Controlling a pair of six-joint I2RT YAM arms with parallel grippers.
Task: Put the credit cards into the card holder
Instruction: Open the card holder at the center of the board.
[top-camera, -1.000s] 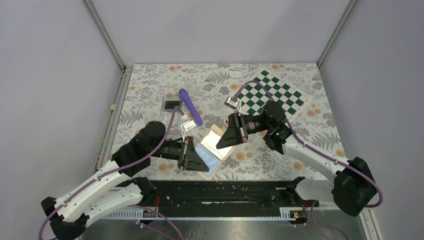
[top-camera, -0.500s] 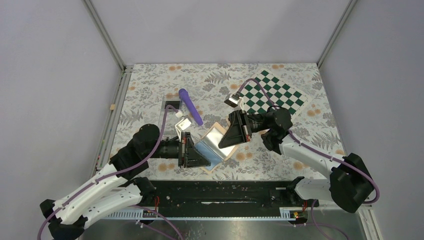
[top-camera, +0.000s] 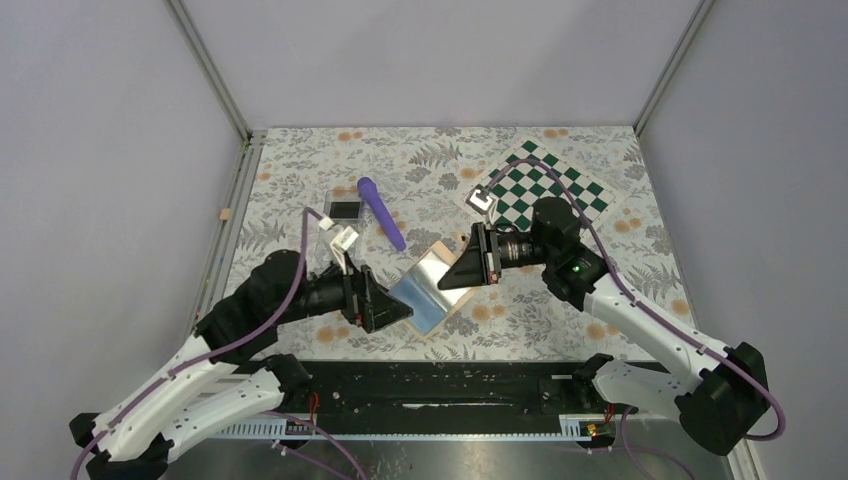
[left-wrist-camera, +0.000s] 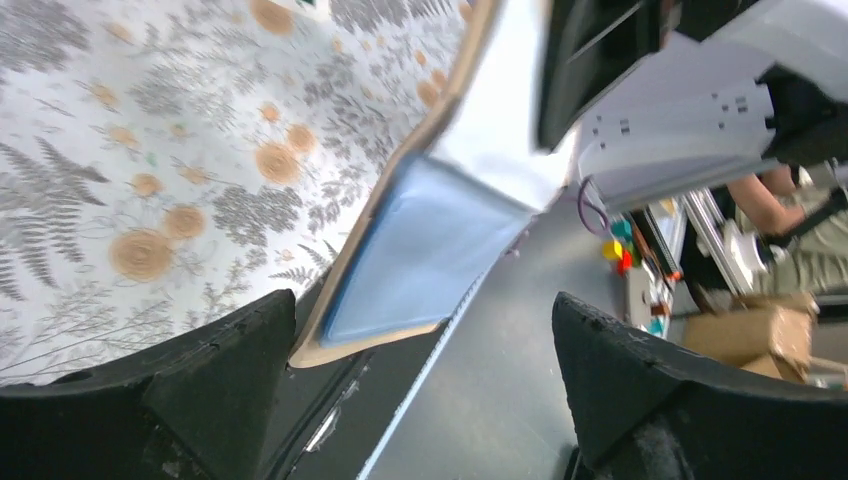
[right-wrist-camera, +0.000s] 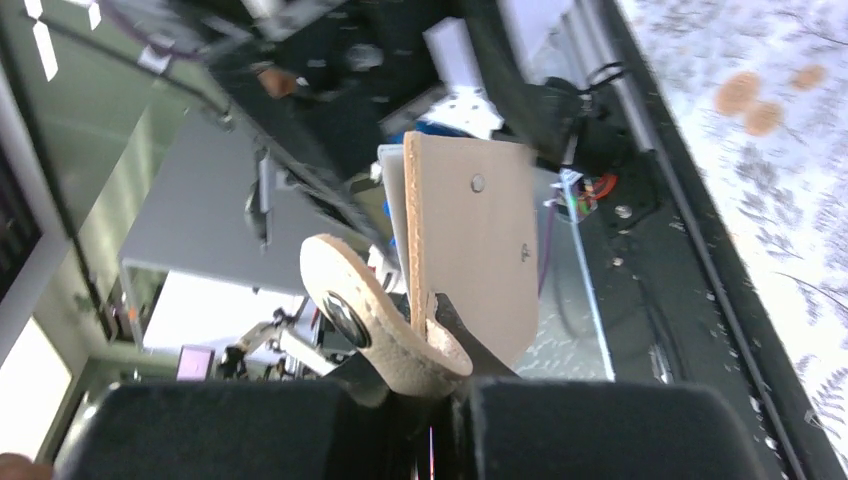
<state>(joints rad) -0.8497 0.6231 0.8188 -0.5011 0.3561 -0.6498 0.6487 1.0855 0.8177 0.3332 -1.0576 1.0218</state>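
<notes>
My right gripper (top-camera: 448, 280) is shut on the tan card holder (top-camera: 428, 290), gripping its edge by the snap strap (right-wrist-camera: 378, 330), and holds it open and tilted above the table. The right wrist view shows the holder's tan back (right-wrist-camera: 472, 250) upright over my right gripper (right-wrist-camera: 440, 395). Its blue-grey inside (left-wrist-camera: 425, 245) faces my left gripper (left-wrist-camera: 425, 335), which stands open just below its lower edge with nothing between the fingers. In the top view my left gripper (top-camera: 400, 311) sits at the holder's lower left corner. A white card-like sheet (left-wrist-camera: 500, 130) lies against the upper panel. A dark card shows in the clear box (top-camera: 343, 208).
A purple stick-shaped object (top-camera: 381, 212) lies beside the clear box at the back left. A green and white checkered board (top-camera: 545, 190) lies at the back right. The black rail (top-camera: 440, 385) runs along the near edge, close under the holder.
My left gripper has opened, let go of the holder's lower panel and moved a little toward the back. The right gripper still holds up the holder, which now hangs from it alone.
</notes>
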